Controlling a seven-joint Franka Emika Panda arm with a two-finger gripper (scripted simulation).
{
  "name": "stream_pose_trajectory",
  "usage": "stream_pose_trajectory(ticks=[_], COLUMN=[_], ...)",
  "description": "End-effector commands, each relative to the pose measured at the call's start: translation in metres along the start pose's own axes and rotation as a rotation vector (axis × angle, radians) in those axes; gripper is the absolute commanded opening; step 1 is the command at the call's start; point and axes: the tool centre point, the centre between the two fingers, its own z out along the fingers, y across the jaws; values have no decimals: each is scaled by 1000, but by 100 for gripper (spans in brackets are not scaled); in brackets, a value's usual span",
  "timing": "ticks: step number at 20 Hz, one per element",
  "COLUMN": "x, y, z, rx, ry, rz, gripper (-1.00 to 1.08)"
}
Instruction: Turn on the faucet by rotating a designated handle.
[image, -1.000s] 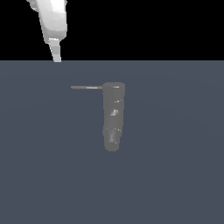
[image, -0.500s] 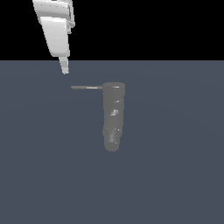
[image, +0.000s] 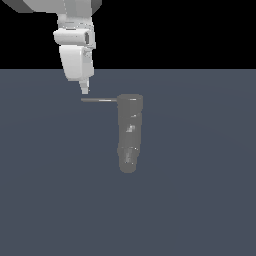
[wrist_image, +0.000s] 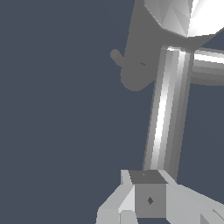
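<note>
- The dark blue-grey floor (image: 200, 200) fills the lower part of the exterior view, with plain black behind it.
- The white arm (image: 76, 50) comes down from the top, toward the exterior view's left.
- The faucet (image: 130, 132) stands near the middle of the floor, a lumpy grey cylinder with a flat cap.
- The gripper (image: 85, 91) points downward, its tip just above the free end of the handle and not visibly touching it. Its fingers (image: 85, 89) look pressed together into one narrow tip.
- The handle (image: 99, 100) is a thin rod jutting level from the faucet's cap toward the exterior view's left; in the wrist view it (wrist_image: 168, 113) runs close before the camera.
</note>
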Motion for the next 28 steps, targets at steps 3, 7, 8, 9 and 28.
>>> stream_pose_trajectory(ticks=[3, 7, 8, 9, 28], x=[8, 13, 14, 15, 14], y=[-15, -24, -26, -27, -1], z=[12, 20, 21, 22, 24], rx=[0, -1, -1, -1, -1], ry=[2, 3, 3, 3, 2], rz=[75, 121, 130, 137, 153], gripper=[-100, -100, -100, -100, -100])
